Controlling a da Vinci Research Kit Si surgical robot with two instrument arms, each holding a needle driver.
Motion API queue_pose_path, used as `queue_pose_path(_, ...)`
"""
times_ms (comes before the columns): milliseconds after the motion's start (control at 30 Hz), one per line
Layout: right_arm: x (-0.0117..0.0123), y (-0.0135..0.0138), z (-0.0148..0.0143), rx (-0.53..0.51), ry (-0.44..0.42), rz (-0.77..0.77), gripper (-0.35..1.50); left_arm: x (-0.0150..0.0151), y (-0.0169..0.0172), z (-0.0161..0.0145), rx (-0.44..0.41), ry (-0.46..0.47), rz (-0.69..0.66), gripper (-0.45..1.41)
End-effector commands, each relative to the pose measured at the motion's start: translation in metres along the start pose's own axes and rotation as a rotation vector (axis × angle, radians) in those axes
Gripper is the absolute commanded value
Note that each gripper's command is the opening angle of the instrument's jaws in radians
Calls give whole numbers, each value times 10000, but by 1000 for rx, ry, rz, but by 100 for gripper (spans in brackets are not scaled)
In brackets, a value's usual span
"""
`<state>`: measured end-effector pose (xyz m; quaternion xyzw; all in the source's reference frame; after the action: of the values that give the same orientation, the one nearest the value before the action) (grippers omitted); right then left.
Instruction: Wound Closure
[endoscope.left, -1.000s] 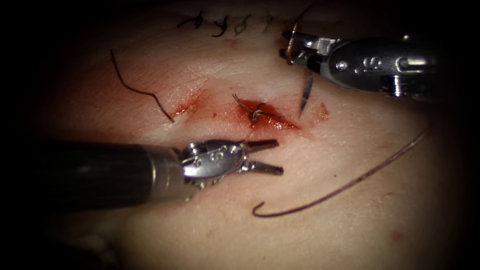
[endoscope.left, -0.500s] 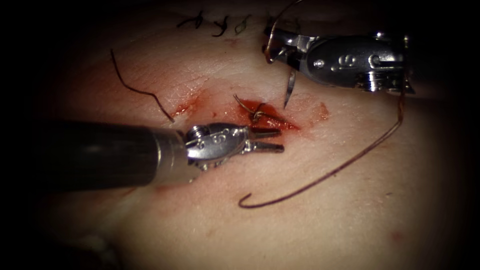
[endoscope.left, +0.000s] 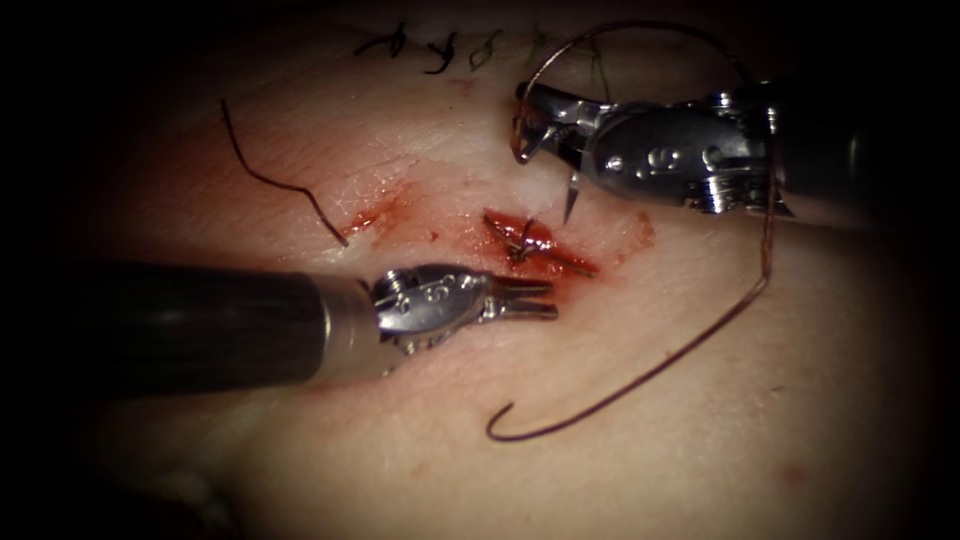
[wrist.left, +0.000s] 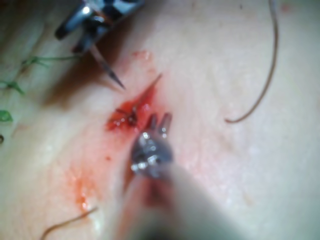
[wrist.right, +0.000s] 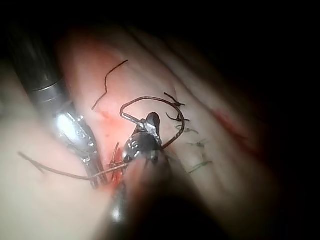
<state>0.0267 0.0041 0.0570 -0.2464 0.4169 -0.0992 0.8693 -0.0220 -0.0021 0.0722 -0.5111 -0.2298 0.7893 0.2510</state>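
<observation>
- The right hand (endoscope.left: 545, 125) comes in from the right above the cut; its jaws are closed on the curved needle (endoscope.left: 572, 195) near the rear of its curve, and the sharp tip hangs free in the air just above the tissue (endoscope.left: 700, 450), not in it.
- The thread (endoscope.left: 640, 375) arcs over the right hand, drops down its far side, then sweeps across the tissue to a hooked free end below the cut.
- The left hand (endoscope.left: 540, 298) lies just below the cut (endoscope.left: 535, 245); its jaws stand slightly parted and grip nothing.
- The cut holds a small knot of thread, ringed by red fluid (endoscope.left: 395, 210); it sits between the two hands.
- As a judgement, good work here calls for a firm grip on the needle, its tip square to the edge of the cut, and slack thread kept away from both hands.
- The surface is pale, moist tissue; a loose cut end of thread (endoscope.left: 280, 180) lies left of the cut, and dark finished stitches (endoscope.left: 440, 45) sit along the far edge; beyond that the surroundings are dark.
</observation>
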Motion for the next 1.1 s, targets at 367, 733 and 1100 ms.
queue_pose_path(367,7,-23,4,-57,-2,-73,-35,1,1,-3,-16,2,-7,20)
queue_pose_path(733,8,-27,5,-69,-9,-105,-35,1,2,-3,-16,2,-8,17)
queue_pose_path(1100,8,-34,0,-73,-19,-158,-35,0,3,-4,-17,1,-7,15)
